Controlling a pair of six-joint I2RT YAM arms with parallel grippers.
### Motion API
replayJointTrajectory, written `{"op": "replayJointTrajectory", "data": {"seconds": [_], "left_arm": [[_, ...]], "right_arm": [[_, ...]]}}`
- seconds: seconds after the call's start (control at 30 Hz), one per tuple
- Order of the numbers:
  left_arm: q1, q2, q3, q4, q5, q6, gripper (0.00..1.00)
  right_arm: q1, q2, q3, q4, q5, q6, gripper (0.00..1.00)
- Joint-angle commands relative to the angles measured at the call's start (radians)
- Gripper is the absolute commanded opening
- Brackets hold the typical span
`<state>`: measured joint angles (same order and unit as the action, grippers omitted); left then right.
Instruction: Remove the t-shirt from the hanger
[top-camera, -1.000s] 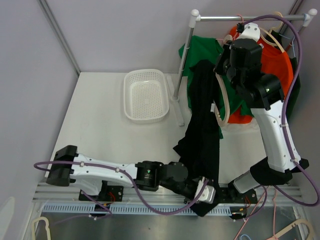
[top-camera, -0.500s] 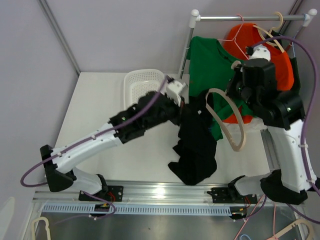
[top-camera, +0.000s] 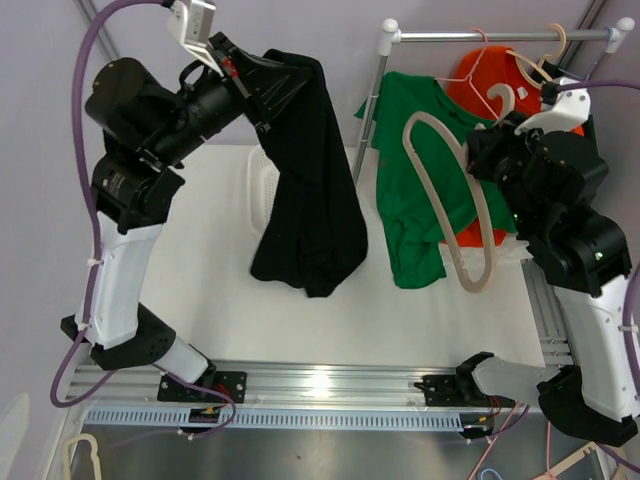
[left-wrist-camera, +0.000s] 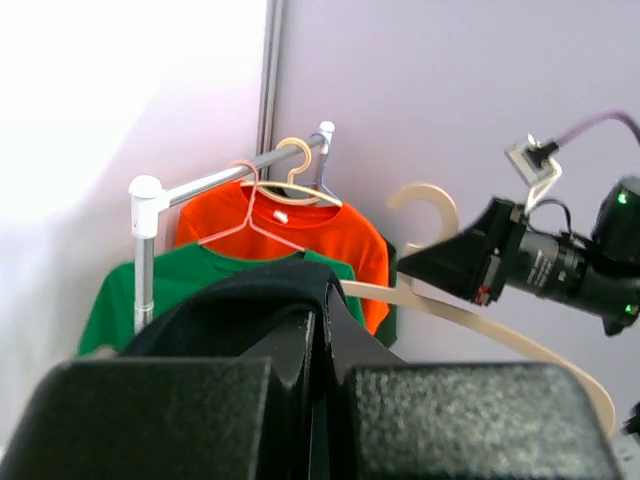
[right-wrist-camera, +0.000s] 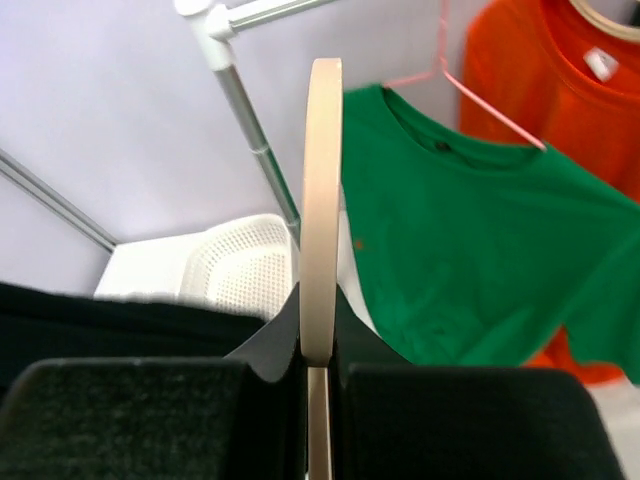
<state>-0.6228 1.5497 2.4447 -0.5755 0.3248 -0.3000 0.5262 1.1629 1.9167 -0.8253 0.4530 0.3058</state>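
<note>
My left gripper (top-camera: 292, 75) is raised high at the left and shut on a black t-shirt (top-camera: 312, 190), which hangs free of any hanger over the table; its cloth also shows in the left wrist view (left-wrist-camera: 240, 300). My right gripper (top-camera: 492, 150) is shut on a bare beige wooden hanger (top-camera: 470, 215), held in the air in front of the rack. In the right wrist view the hanger (right-wrist-camera: 322, 190) runs straight up between the fingers.
A white perforated basket (top-camera: 262, 180) sits on the table behind the black shirt. A metal rack (top-camera: 470, 36) at the back right holds a green t-shirt (top-camera: 410, 190) and an orange t-shirt (top-camera: 478, 85) on hangers. Its upright post (top-camera: 370, 110) stands mid-table.
My left arm swung up and left, lifting the black t-shirt clear of the hanger and off the table. My right gripper moved the now bare hanger slightly up and right.
</note>
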Motion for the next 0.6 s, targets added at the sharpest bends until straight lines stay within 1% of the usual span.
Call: {"op": "replayJointTrajectory", "data": {"seconds": [0.0, 0.03, 0.07, 0.1, 0.17, 0.2, 0.23, 0.27, 0.3, 0.33, 0.4, 0.43, 0.57], "left_arm": [[0.04, -0.002, -0.14, 0.201, 0.14, 0.057, 0.01], [0.043, -0.043, -0.18, 0.282, 0.14, 0.077, 0.01], [0.049, -0.054, -0.238, 0.349, 0.125, 0.109, 0.01], [0.055, -0.051, -0.225, 0.423, 0.119, 0.123, 0.01], [0.069, 0.021, -0.166, 0.427, 0.129, 0.14, 0.01], [0.084, 0.056, -0.013, 0.396, 0.131, 0.142, 0.01], [0.092, 0.116, 0.035, 0.391, 0.135, 0.142, 0.01], [0.1, 0.124, 0.081, 0.411, 0.138, 0.145, 0.01], [0.118, 0.116, 0.053, 0.449, 0.135, 0.15, 0.01], [0.126, 0.107, 0.034, 0.527, 0.12, 0.156, 0.01], [0.149, 0.084, -0.007, 0.589, 0.086, 0.17, 0.01], [0.156, 0.087, 0.01, 0.629, 0.086, 0.176, 0.01], [0.193, 0.13, 0.079, 0.683, 0.088, 0.248, 0.01]], "right_arm": [[0.0, 0.012, -0.074, 0.289, -0.06, -0.086, 0.0], [0.0, 0.005, -0.131, 0.322, -0.05, -0.091, 0.0], [-0.002, 0.001, -0.148, 0.35, -0.047, -0.097, 0.0], [-0.002, 0.006, -0.162, 0.38, -0.045, -0.1, 0.0], [-0.002, 0.024, -0.159, 0.39, -0.051, -0.106, 0.0], [-0.002, 0.038, -0.159, 0.409, -0.062, -0.125, 0.0], [-0.002, 0.038, -0.175, 0.429, -0.068, -0.137, 0.0], [-0.002, 0.038, -0.191, 0.46, -0.074, -0.149, 0.0], [-0.002, 0.037, -0.203, 0.513, -0.068, -0.174, 0.0], [-0.003, 0.043, -0.211, 0.534, -0.057, -0.186, 0.0], [-0.012, 0.06, -0.202, 0.567, -0.05, -0.206, 0.0], [-0.025, 0.085, -0.191, 0.569, -0.051, -0.214, 0.0], [-0.063, 0.15, -0.127, 0.575, -0.086, -0.212, 0.0]]}}
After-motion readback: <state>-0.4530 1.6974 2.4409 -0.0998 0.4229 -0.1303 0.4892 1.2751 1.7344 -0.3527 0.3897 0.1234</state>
